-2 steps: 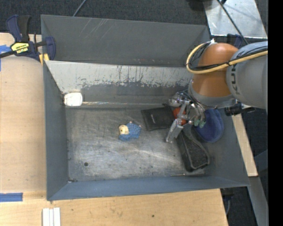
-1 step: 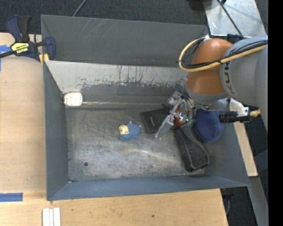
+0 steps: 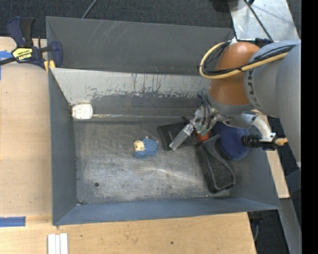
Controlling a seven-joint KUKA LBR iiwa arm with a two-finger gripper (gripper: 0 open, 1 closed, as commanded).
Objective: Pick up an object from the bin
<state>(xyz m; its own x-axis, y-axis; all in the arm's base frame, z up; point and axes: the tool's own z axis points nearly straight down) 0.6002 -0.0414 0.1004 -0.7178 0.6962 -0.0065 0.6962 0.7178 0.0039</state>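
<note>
Gripper (image 3: 177, 139) hanging low inside grey bin (image 3: 63, 157), right of bin's middle, its tip lying over black flat piece (image 3: 167, 130). Claw state: cannot tell whether open or closed. Black oblong case (image 3: 218, 171) lying near right wall, toward front edge. Dark blue round thing (image 3: 234, 144) resting against right wall, beside case. Small blue-and-yellow toy (image 3: 146, 147) sitting near bin's middle, apart from gripper. White block (image 3: 81, 111) sitting in back left corner.

Claw (image 3: 176, 140) low, arm (image 3: 265, 78) from right.
</note>
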